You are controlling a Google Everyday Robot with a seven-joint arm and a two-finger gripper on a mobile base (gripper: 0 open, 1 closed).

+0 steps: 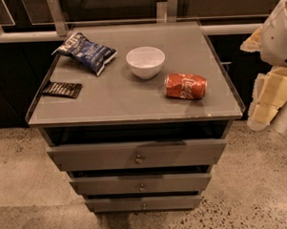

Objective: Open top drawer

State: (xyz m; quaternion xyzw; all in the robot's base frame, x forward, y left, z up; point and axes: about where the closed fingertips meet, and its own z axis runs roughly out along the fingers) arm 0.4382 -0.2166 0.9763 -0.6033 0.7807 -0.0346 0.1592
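top drawer [88, 158] matte | knob [139, 159] metal | bowl [145, 61] glossy | end effector [266, 112] right edge, plastic

The single camera looks steeply down from the front at the cabinet [114, 101], fairly near, jaws at right edge.

The red can [186, 86] lying on the bench [133, 109] says Coca-Cola in white. The words on the blue bag [86, 52] cannot be read. The end effector [267, 106] hangs at the right edge.

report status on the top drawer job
Tool at right edge, beside the cabinet, well off the drawers. Top drawer knob untouched. Nothing in the way of the knob.
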